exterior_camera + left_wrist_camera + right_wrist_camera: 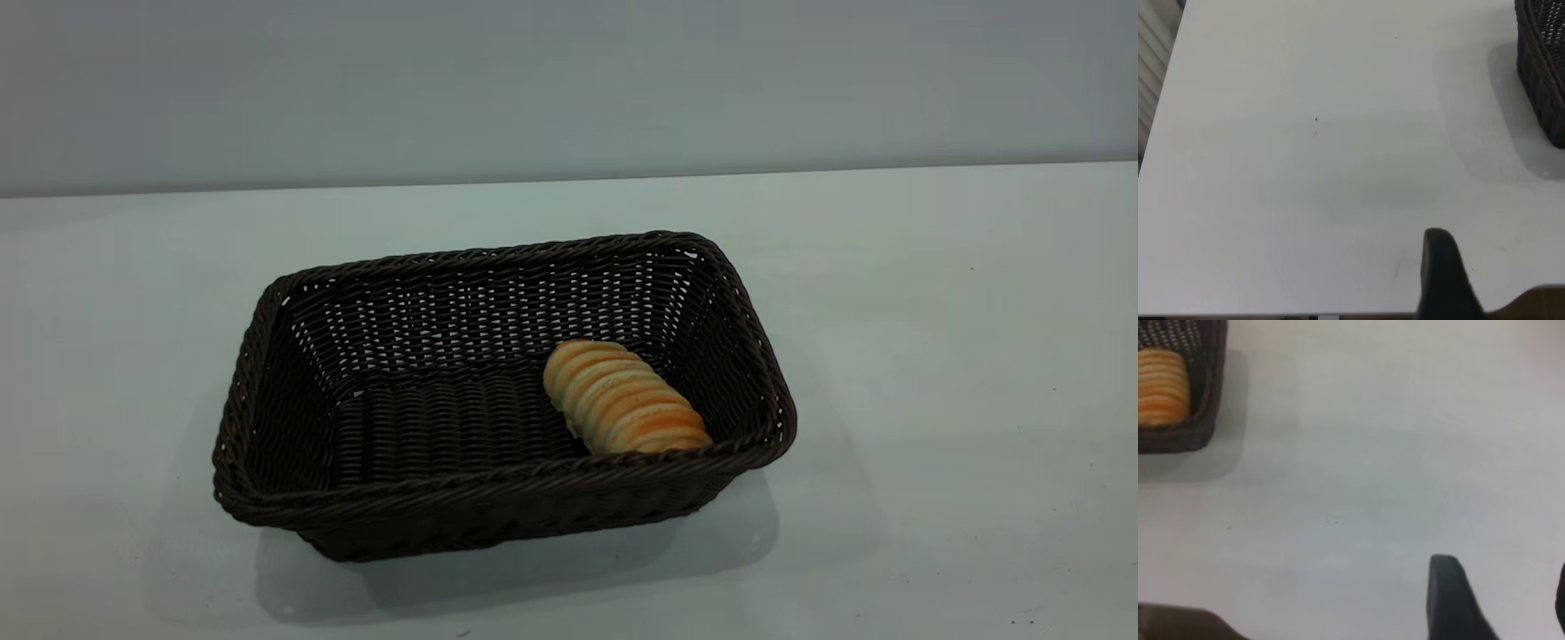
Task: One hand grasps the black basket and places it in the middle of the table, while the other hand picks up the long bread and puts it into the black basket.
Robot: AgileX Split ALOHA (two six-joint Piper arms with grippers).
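Note:
The black basket [498,498] stands on the white table [933,356] near its middle. The long bread [625,397] lies inside it, against the right end and the near wall. Neither arm shows in the exterior view. The left wrist view shows a corner of the basket [1541,73] far off; one finger [1441,270] of my left gripper [1503,267] hangs over bare table, with a brown thing beside it. The right wrist view shows the basket corner [1201,420] with the bread [1161,387] in it; my right gripper [1501,587] is open, empty and well away from it.
The table's edge shows in the left wrist view only, with a brown rounded thing in front of the table in both wrist views. A grey wall [569,80] stands behind the table. A few dark specks [1316,120] mark the tabletop.

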